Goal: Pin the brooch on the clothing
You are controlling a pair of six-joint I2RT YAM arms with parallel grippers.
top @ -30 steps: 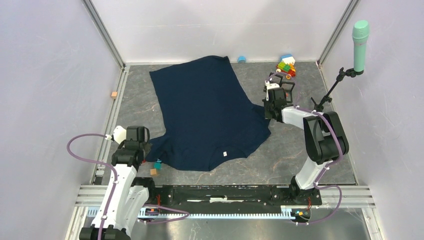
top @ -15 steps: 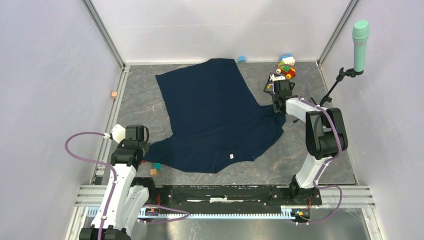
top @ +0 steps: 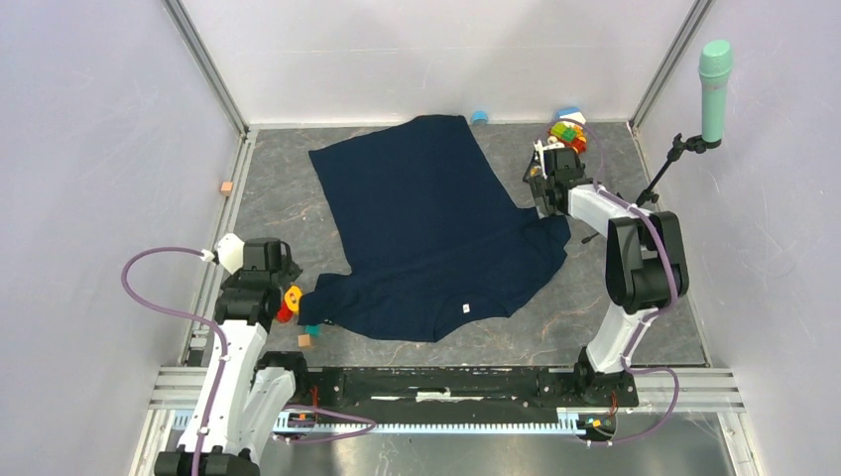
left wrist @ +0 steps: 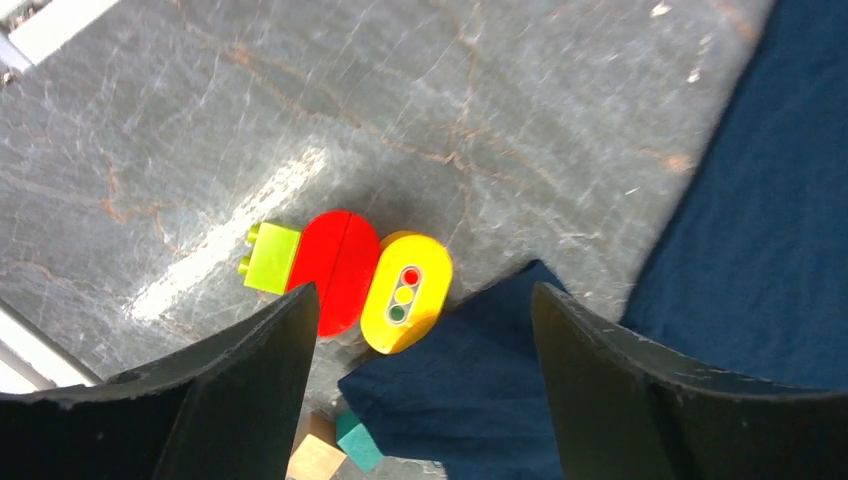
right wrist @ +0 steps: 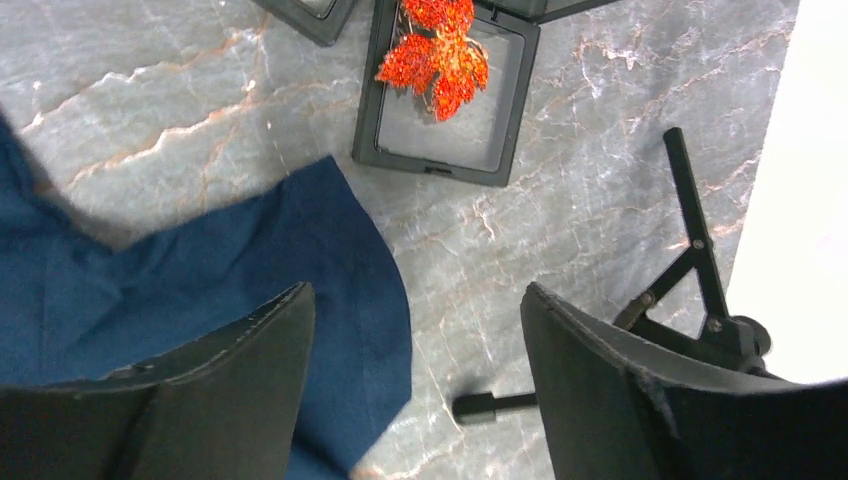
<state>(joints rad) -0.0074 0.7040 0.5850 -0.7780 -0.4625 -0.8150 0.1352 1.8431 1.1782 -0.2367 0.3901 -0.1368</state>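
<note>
The clothing (top: 436, 233), a dark navy shirt, lies spread flat on the grey table. My left gripper (top: 290, 300) hovers open over the corner of its left sleeve (left wrist: 480, 390), holding nothing. In the left wrist view the left gripper (left wrist: 422, 290) has that corner between its wide-apart fingers. The right gripper (top: 543, 193) stands open above the right sleeve's edge (right wrist: 330, 260). Seen from the right wrist, the right gripper (right wrist: 416, 290) is empty. The brooch (right wrist: 435, 55), an orange-red maple leaf, lies in an open black case (right wrist: 505, 110) just beyond the sleeve.
Yellow traffic-light (left wrist: 405, 290), red (left wrist: 335, 268) and lime (left wrist: 270, 257) toy blocks touch the left sleeve corner, with teal (left wrist: 357, 440) and wooden (left wrist: 315, 460) cubes nearby. A microphone stand (top: 660, 178) rises right of the right arm, its legs (right wrist: 690, 250) close by. Coloured toys (top: 567, 131) sit at the back.
Both grippers have gone from shut on the sleeves to open, letting the shirt go. The shirt had been dragged rightward. The left gripper rose, uncovering the toy blocks.
</note>
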